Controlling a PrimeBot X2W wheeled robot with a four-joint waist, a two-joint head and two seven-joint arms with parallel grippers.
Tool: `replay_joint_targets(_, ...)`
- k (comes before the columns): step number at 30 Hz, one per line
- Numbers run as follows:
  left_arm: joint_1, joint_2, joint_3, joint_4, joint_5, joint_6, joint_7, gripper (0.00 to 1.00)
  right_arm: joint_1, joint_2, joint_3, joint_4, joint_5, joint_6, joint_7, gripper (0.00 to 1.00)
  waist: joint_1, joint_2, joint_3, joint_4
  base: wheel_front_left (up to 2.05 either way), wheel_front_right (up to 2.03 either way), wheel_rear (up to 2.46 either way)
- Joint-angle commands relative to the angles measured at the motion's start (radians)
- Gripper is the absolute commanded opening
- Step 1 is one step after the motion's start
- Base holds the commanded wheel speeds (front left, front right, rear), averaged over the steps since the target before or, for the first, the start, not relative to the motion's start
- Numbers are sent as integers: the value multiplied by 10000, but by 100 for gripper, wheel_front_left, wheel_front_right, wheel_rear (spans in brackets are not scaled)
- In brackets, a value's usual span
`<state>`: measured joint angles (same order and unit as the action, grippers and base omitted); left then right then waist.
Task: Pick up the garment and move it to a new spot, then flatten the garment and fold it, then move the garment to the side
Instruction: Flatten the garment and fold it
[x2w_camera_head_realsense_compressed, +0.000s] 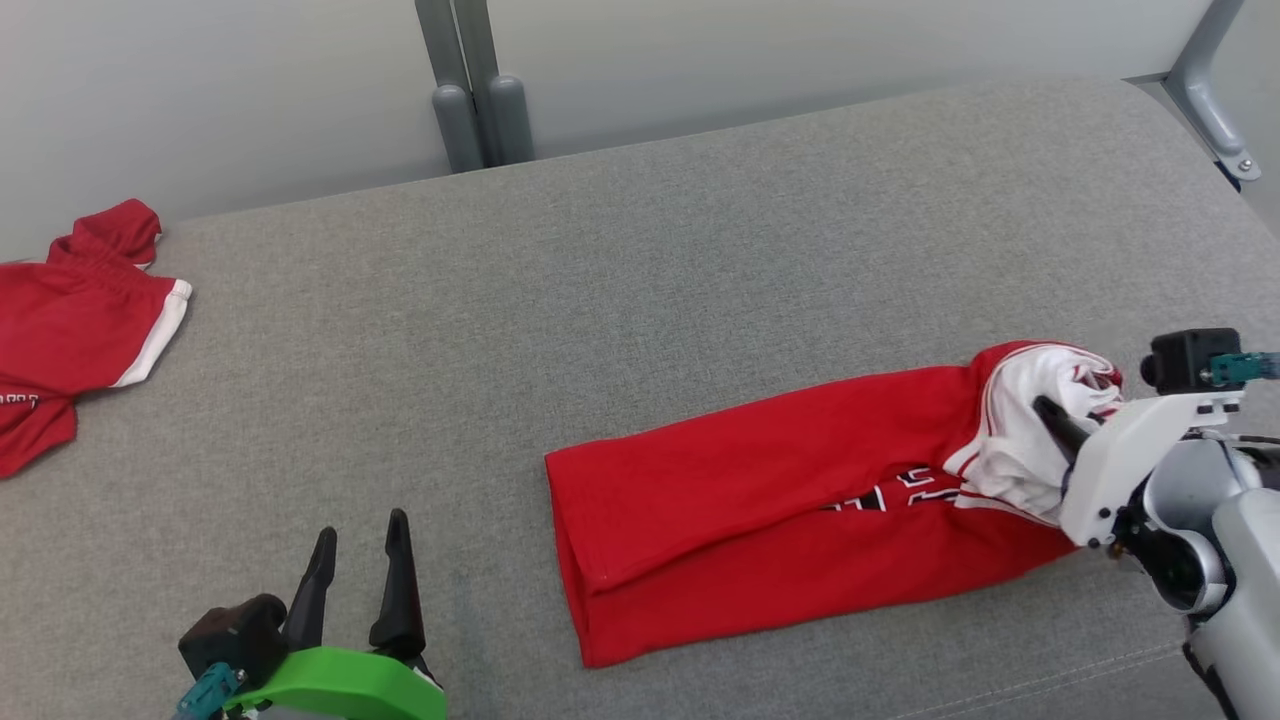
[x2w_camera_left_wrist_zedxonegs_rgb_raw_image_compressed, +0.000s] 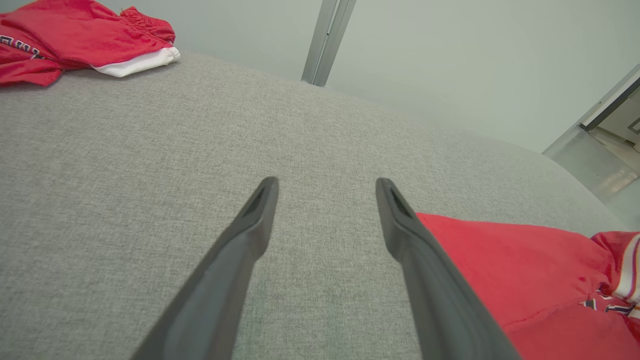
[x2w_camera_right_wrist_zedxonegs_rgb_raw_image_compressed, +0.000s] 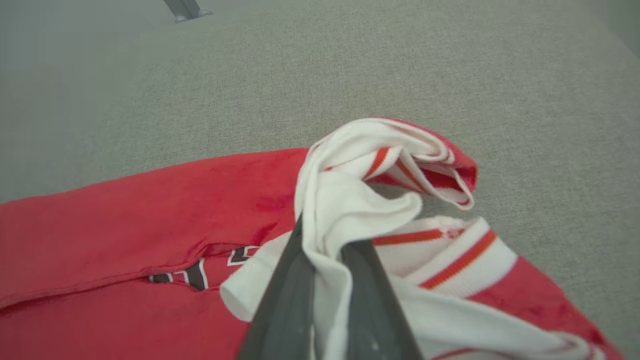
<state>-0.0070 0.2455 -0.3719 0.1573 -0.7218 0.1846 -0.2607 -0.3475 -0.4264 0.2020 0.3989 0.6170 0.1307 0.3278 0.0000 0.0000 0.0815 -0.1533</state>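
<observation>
Garment: the red jersey (x2w_camera_head_realsense_compressed: 780, 500) with white and red striped trim lies on my right half of the desk (x2w_camera_head_realsense_compressed: 640, 270). It is folded lengthwise into a long band. Part of a black and white print shows along the fold.
Garment ends: the plain red end points toward my left gripper and lies flat. The white-trimmed end is bunched and lifted a little at the right.
Right gripper: my right gripper (x2w_camera_head_realsense_compressed: 1045, 410) is clamped on the white trimmed fabric at that bunched end. In the right wrist view I see the cloth pinched between the two dark fingers (x2w_camera_right_wrist_zedxonegs_rgb_raw_image_compressed: 290, 290), spilling over their tips.
Left gripper: my left gripper (x2w_camera_head_realsense_compressed: 362, 528) is spread wide with nothing between the fingers. It sits at the lower left of the head view, near the jersey's plain end but apart from it. The tips do not touch the surface.
Desk: grey woven fabric covers the top.
Other cloth: red shorts (x2w_camera_head_realsense_compressed: 70, 330) with a white edge lie crumpled at the far left edge, well apart from the jersey.
Background: two grey metal posts (x2w_camera_head_realsense_compressed: 475, 90) stand behind the desk against a pale wall.
</observation>
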Motion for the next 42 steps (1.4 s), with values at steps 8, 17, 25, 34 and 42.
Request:
replay_joint_targets(8, -241, 26, -19, 75, 76, -68, -8, 100, 507, 637, 1034, -2068, 765, 1, 772, 0, 0, 0, -35, 214, 0, 0, 0)
replay_joint_targets(17, -373, -72, -51, 139, 101, -143, -22, 100, 298, 1816, 2148, -2521, 1064, 1, 823, 0, 0, 0, 11, 627, 0, 0, 0)
replay_joint_targets(25, -553, -204, -177, 239, 186, -238, -24, 100, -209, 2865, 2994, -1382, 1053, 1, 239, 0, 0, 0, 107, 1116, 0, 0, 0)
replay_joint_targets(34, -715, -325, -248, 428, 172, -348, -34, 100, -929, 3514, 3614, 383, 1281, 3, -587, 0, 0, 0, 179, 1516, 0, 0, 0)
replay_joint_targets(42, -743, -423, -284, 572, 202, -397, -33, 100, -1486, 3748, 4255, 1659, 1933, 1, -1263, 100, 0, 0, 139, 1686, 0, 0, 0)
